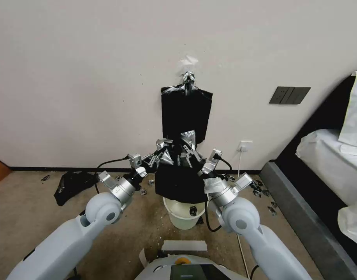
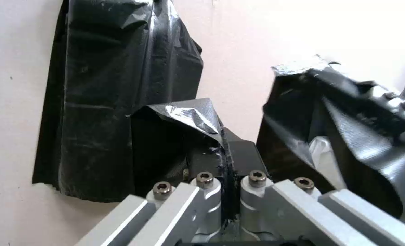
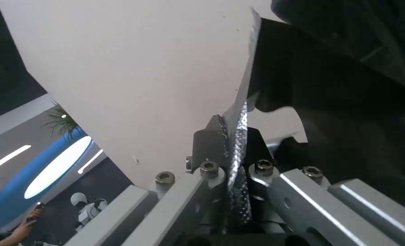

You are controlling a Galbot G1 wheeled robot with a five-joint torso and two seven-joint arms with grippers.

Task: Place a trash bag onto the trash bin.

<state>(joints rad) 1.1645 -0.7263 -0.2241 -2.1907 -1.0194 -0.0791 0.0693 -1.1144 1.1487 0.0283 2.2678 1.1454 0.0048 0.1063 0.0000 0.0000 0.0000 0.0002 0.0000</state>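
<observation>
- Above the trash bin (image 1: 185,216), both grippers pinch the upper edge of the trash bag (image 1: 179,182), which hangs between them with its lower part draped over the bin's rim.
- Left gripper (image 2: 224,150): its fingers are clamped tight on a folded flap of the bag's edge, the glossy plastic pressed between the pads.
- Right gripper (image 3: 232,136): its fingers are closed on a thin strip of the bag's edge, which runs up between them toward the wall (image 1: 88,77).
- Both arms reach forward from the robot's shoulders with elbows bent outward, wrists angled inward toward each other, the grippers near each other at about the same height.
- Behind the bag, a flat black sheaf (image 1: 186,112) hangs on the wall from a silver clip (image 1: 189,77).
- On the carpet to the robot's left lies a squashed black plastic heap (image 1: 73,184).
</observation>
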